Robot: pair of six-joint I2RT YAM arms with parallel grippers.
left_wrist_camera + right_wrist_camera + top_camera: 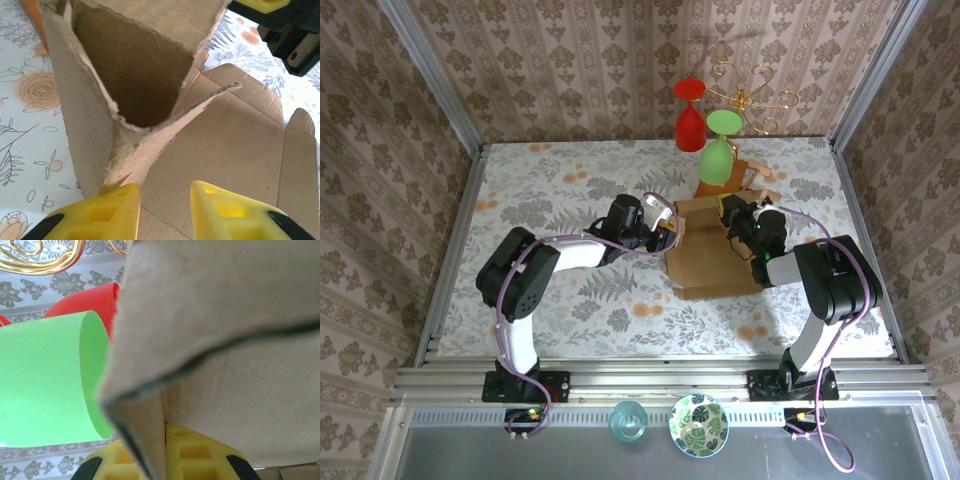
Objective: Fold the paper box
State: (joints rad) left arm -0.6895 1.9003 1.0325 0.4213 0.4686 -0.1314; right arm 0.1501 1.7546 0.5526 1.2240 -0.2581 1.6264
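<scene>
Right of centre on the flower-patterned bench (570,200), the paper box (710,265) lies as a brown die-cut sheet, only partly shaped. We judge the fold to be somewhere between early and halfway. In the left wrist view one side wall stands up at upper left, doubled over into a hollow wedge. The broad panel and its end flaps at lower right lie flat, creased but unfolded. The other walls, the tucks and the lid look left to do.

The left claw (165,207), at the bottom edge of that view, stands part open. The foot of the raised wall touches one yellow finger, and nothing is plainly pinched. The right claw (157,455), at the bottom of its own view, is closed on a thin upright edge of the box.

Beyond the box stand a green glass (718,160) and a red glass (689,125). We read no brand, label or writing anywhere; the cardboard is plain.
</scene>
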